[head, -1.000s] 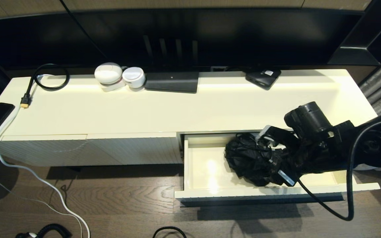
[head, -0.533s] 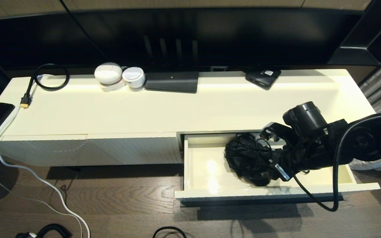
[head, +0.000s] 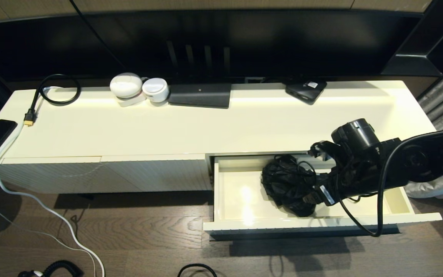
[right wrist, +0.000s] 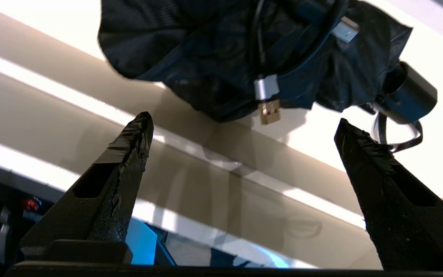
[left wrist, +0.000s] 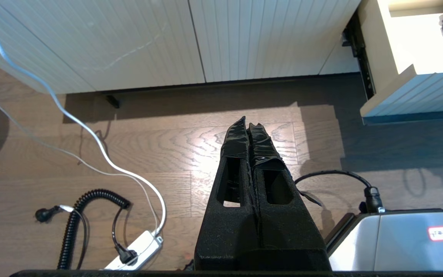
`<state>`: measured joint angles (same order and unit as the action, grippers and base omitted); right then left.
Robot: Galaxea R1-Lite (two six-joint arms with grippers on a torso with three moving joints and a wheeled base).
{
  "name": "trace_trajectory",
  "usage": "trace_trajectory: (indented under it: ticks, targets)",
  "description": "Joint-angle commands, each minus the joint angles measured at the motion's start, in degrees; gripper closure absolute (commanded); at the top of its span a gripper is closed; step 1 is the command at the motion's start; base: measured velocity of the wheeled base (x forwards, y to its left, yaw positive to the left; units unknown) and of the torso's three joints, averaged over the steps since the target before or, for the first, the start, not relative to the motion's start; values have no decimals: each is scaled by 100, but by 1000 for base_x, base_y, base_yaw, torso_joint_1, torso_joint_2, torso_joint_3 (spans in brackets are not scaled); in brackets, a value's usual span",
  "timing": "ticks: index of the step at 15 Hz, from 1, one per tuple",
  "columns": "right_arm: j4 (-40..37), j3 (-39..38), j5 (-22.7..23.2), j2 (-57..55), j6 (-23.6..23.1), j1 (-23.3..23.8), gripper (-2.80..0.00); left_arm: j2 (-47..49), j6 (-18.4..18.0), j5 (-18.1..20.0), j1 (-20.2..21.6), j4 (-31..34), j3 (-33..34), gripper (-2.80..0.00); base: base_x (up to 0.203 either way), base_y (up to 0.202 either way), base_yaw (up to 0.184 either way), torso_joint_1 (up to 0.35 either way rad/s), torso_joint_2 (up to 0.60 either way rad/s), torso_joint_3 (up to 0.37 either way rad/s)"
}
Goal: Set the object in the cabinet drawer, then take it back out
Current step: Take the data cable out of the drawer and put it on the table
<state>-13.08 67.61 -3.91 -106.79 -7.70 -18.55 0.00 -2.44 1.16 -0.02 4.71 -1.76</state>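
Bundle (head: 288, 182) black, cable-wrapped, lies in cabinet drawer (head: 240, 223), just ahead of right end effector (right wrist: 244, 127), spread wide, empty.

Light falls from above: a bright glare patch sits on the glossy floor of the cabinet drawer (head: 244, 200), well to the side of the right claw (head: 313, 175). The drawer throws a dark shadow onto the wood floor (head: 137, 238) below it. Behind the surface (head: 206, 127) the backdrop is dim. In the right wrist view the black bundle (right wrist: 221, 57) looks slightly soft, perhaps out of focus, amid blown-out white.
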Motion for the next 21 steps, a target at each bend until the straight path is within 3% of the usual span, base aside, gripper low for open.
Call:
trace_trajectory:
  ticks: [1, 10, 16, 21]
  targets:
    - [146, -18, 28, -107, 9, 123, -280, 0, -2, -2, -1, 3, 0, 0, 0, 0, 0, 0, 0, 0]
    - [264, 116, 206, -299, 178, 220, -280, 0, -2, -2, -6, 3, 0, 0, 0, 0, 0, 0, 0, 0]
    - [536, 143, 426, -381, -141, 229, -280, 0, -2, -2, -3, 3, 0, 0, 0, 0, 0, 0, 0, 0]
    - [1671, 25, 460, -588, -390, 349, -280, 0, 7, -2, 2, 3, 0, 0, 0, 0, 0, 0, 0, 0]
